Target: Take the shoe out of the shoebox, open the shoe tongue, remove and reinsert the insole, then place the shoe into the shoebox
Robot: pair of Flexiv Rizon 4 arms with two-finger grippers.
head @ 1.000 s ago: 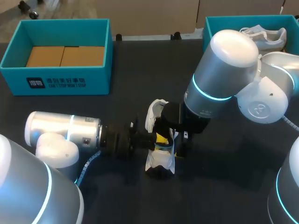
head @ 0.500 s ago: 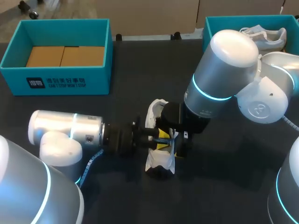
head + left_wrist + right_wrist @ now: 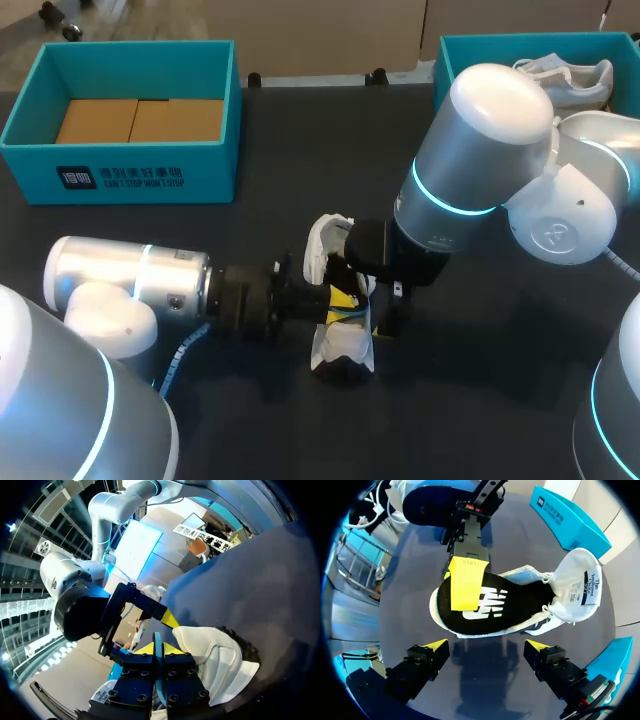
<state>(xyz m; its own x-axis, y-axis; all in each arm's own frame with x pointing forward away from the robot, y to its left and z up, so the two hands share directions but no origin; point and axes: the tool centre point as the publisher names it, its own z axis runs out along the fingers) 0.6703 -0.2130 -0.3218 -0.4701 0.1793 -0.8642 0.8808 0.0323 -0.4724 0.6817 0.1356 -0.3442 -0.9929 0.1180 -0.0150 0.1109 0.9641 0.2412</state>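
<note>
Table (image 3: pixel 250 420): shoe (image 3: pixel 338 350) lies mid-table, well apart from the box (image 3: pixel 120 180), tongue (image 3: pixel 577 587) folded back | left gripper (image 3: pixel 158 649) clenched on the black insole (image 3: pixel 510 602) near the heel | right gripper (image 3: pixel 487 647) spread wide above the shoe, touching nothing | risk, we judge: with nothing pinning the shoe, a pull could drag it along or buckle the insole.

The table (image 3: pixel 250 240) was matt black. The shoe (image 3: pixel 340 348) was white, its insole (image 3: pixel 515 605) black with a white logo, and its tongue (image 3: pixel 577 587) white with a dark-striped label. The left gripper (image 3: pixel 160 647) and right gripper (image 3: pixel 487 647) were black with yellow tips. The shoebox (image 3: pixel 215 150) at the far left corner was teal, with brown cardboard (image 3: pixel 140 120) inside and a black, white-printed panel. A second teal box (image 3: pixel 455 50) at the far right corner held a greyish-white shoe (image 3: pixel 570 80). The left arm (image 3: pixel 130 285) and right arm (image 3: pixel 480 150) were silver-white with cyan bands.
</note>
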